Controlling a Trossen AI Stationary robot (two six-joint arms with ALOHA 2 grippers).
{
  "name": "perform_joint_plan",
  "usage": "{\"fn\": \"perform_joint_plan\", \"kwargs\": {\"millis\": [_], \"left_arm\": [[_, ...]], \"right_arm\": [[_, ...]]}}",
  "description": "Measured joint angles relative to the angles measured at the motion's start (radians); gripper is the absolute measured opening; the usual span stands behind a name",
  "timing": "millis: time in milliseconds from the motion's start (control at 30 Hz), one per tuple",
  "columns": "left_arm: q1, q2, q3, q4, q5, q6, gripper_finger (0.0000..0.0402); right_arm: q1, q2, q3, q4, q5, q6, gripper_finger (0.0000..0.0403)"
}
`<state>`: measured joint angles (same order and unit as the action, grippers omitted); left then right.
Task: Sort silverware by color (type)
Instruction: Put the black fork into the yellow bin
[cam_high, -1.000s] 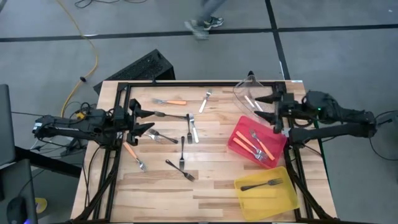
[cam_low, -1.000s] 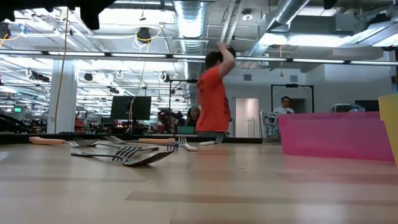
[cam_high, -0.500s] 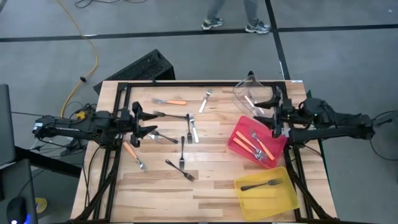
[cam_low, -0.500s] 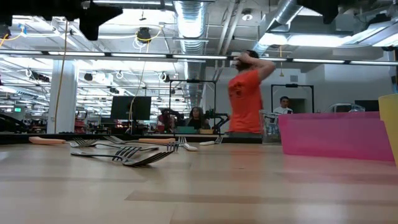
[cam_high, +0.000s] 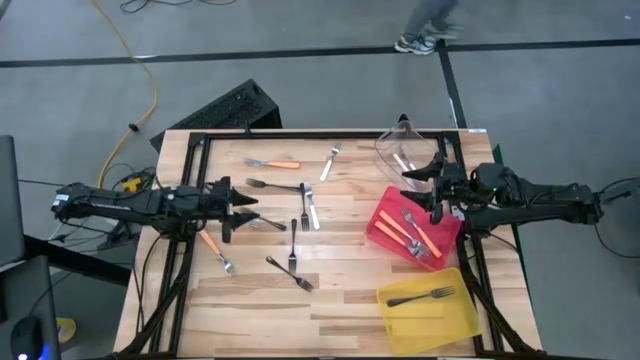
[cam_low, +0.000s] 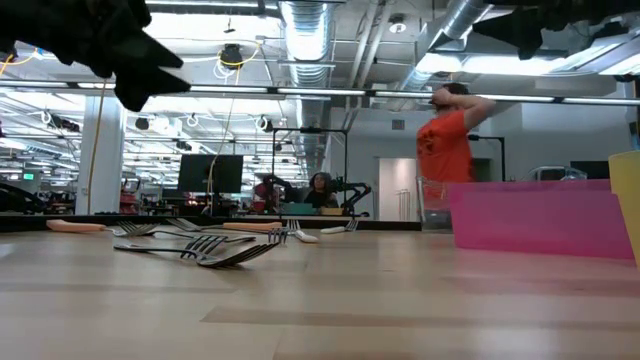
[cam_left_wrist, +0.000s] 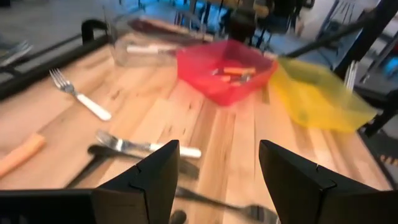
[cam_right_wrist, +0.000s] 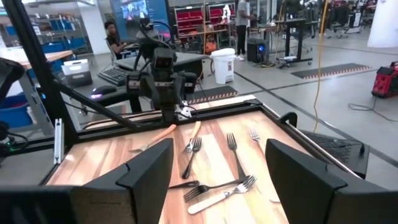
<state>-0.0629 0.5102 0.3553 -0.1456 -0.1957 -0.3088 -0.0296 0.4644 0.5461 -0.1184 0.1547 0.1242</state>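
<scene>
Both arms have reached inward, left gripper and right gripper spread empty, over scattered forks: light, stiff, probably slippery, best pinched mid-handle, flat on the table.

Bright, even ceiling light (overhead strips); left wrist view motion-blurred; soft shadows.

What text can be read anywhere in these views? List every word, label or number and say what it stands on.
None can be read.
The red bin, yellow bin and clear bin show no lettering.
The forks on the table carry no visible marks.
The screens in the room behind are too small and blurred to read.
</scene>
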Motion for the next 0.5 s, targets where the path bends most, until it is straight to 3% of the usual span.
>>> {"fn": "perform_joint_plan", "kwargs": {"millis": [233,500], "left_arm": [[-0.029,0.111,0.000,0.079,0.014,0.025,0.0206],[-0.090,0.112,0.000,0.183,-0.001,0.088,0.0206]], "right_arm": [[0.000,0.000,0.000,0.004,0.000,0.000,0.0281],[0.001,0.000,0.000,-0.009,0.000,0.008,0.0281]]}}
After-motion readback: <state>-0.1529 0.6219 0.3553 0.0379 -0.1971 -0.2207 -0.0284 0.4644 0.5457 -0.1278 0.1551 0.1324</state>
